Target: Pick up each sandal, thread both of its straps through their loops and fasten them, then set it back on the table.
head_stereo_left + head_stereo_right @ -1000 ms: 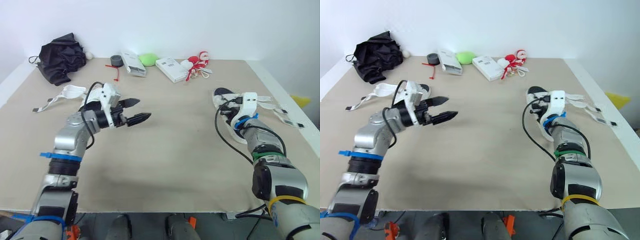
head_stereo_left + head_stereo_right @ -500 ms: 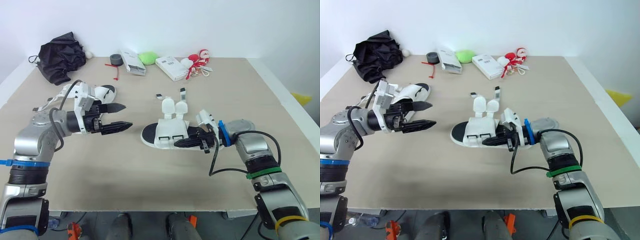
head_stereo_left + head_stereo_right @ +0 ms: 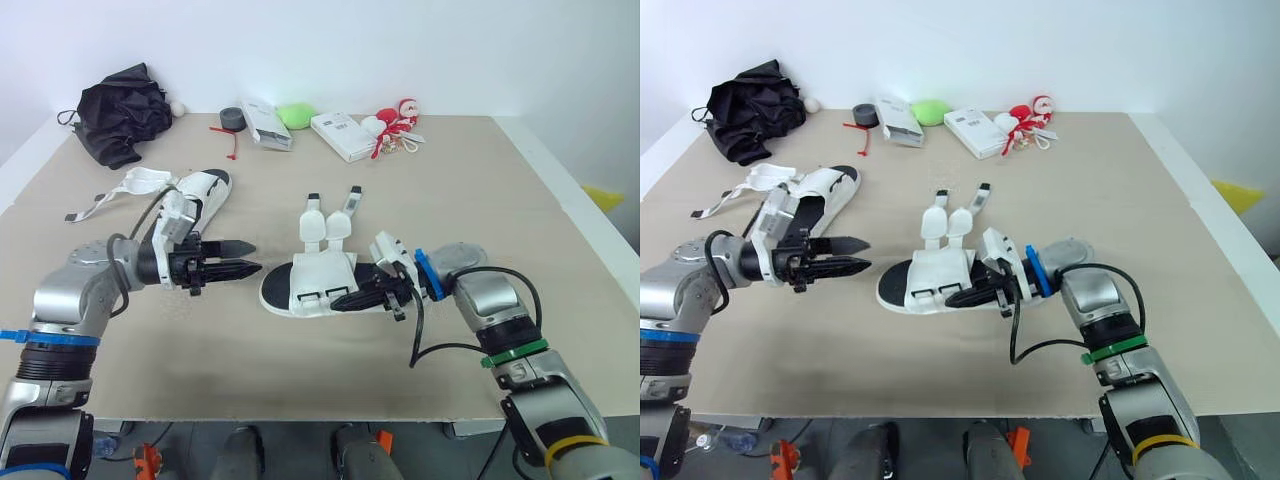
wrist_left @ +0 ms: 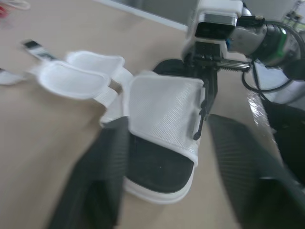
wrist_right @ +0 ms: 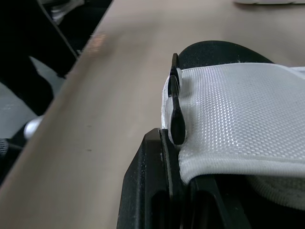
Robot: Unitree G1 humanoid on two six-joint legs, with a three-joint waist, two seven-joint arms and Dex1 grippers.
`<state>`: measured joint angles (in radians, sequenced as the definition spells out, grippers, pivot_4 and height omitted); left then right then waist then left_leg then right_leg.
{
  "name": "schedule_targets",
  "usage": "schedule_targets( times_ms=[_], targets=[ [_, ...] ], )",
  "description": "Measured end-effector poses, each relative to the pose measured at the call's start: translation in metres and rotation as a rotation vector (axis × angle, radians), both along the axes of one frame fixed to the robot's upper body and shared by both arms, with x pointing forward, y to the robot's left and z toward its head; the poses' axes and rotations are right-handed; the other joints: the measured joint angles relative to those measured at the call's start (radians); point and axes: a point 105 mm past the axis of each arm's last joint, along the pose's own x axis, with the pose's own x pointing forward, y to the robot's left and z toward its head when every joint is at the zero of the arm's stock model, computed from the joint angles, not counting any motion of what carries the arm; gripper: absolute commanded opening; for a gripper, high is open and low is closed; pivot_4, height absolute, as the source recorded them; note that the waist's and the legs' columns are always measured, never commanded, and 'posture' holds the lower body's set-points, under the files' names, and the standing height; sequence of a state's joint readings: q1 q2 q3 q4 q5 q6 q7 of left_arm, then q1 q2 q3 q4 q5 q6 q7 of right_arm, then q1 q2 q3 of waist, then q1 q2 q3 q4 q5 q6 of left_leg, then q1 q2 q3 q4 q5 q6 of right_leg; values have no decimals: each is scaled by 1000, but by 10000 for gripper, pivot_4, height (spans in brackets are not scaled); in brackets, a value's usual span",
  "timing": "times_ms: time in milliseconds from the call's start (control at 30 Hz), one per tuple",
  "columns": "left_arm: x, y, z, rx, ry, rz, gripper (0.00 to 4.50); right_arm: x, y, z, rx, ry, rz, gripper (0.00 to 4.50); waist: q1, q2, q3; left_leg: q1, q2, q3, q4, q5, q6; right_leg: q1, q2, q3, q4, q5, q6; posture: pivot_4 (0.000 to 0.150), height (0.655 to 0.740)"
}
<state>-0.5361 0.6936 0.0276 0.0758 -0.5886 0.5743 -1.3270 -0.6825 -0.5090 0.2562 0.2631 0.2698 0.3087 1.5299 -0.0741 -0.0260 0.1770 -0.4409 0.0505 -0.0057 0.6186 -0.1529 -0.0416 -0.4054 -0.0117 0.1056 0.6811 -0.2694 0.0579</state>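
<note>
The right claw point(image 3: 350, 299) is squeezed shut on the edge of the white mesh sandal with the black sole point(image 3: 318, 272). It pinches the side of the sandal's wide white front flap. A second ago this sandal sat far out by the right edge of the tan worktop point(image 3: 300, 370). The right arm has since pulled it across, and now it sits in the middle, a bit nearer the left arm than half a second ago.

The left claw point(image 3: 248, 258) has also come closer and lower. Its two black fingers are spread apart and hold nothing. Their tips point at the sandal's toe and are just beside it, not touching.

The sandal's two white straps with rounded ends point(image 3: 325, 222) stick out loose behind it. They are not through the small loops point(image 3: 318, 296) on the front flap yet, so no fastening is done.

This means the sandal is now where both claws can reach it. The left claw looks ready to help, most likely by taking hold of the toe end or a strap.

The other white sandal point(image 3: 203, 187) lies farther back on the left, with its straps loose too.
</note>
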Motion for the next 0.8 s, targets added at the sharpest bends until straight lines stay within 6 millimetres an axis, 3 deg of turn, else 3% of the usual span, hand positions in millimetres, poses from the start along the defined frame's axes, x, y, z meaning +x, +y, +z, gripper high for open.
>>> schedule_targets(
  times_ms=[67,100,333,800],
  targets=[
    [0,-3,-9,31,16,-31,1918,-2,2,-2,-7,4,11,0,0,0,0,0,0,0,1,0,0,0,0,0,0,-1,1,1500,7380],
    [0,-5,-13,48,19,-42,168,-2,2,-2,-8,4,10,0,0,0,0,0,0,0,1,0,0,0,0,0,0,-1,1,1500,7380],
    [6,-23,-49,233,-38,-118,168,-2,3,-4,-6,20,-3,0,1,0,0,0,0,0,1,1,0,0,1,0,0,0,1,1500,7380],
    [25,-47,-59,303,-237,-180,168,-1,2,-9,-13,43,-35,0,4,-1,0,0,1,0,4,1,0,1,1,0,1,0,2,1500,7380]
  ],
)
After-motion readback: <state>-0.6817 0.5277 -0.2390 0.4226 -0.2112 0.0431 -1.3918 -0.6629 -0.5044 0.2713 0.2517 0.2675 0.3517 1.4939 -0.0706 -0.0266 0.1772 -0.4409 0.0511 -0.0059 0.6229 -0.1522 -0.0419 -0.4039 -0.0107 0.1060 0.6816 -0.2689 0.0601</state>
